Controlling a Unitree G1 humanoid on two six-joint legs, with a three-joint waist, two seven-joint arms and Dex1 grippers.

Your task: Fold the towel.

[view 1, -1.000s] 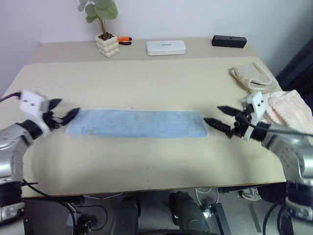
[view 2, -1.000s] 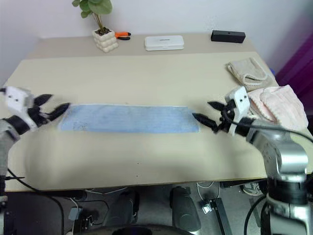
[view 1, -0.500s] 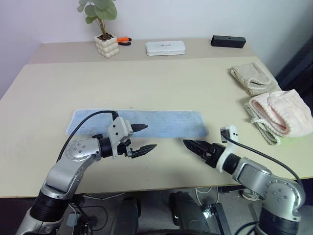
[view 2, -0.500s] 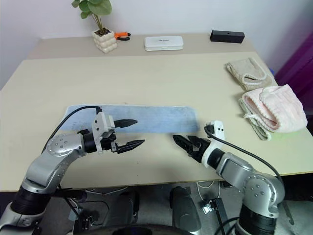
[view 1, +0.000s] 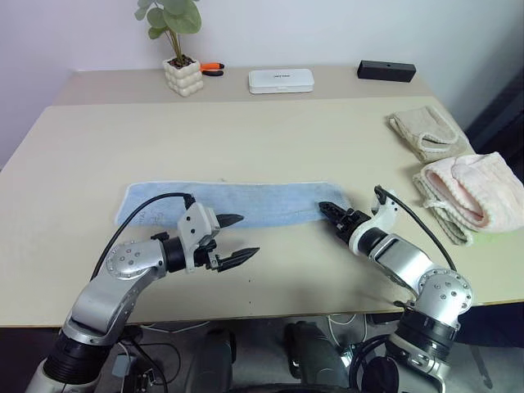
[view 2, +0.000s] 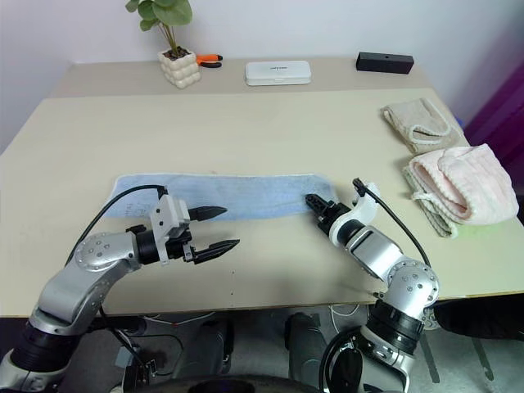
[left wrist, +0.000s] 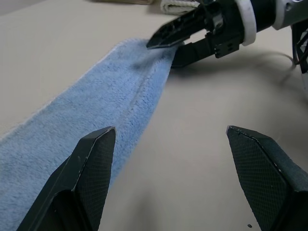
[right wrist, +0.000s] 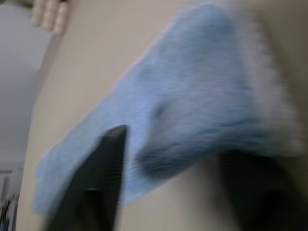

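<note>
One blue towel point(view 1: 233, 203) flat across mid-table point(view 1: 270, 131); one beige cloth point(view 1: 428, 133) and one pink towel point(view 1: 467, 192) at right. Left gripper point(view 1: 236, 238) near the towel's near edge, forearm low, fingers spread, empty. Right gripper point(view 1: 329, 212) stretched level, closing on the towel's right near corner, lifted edge between its fingers in the left wrist view.
</note>
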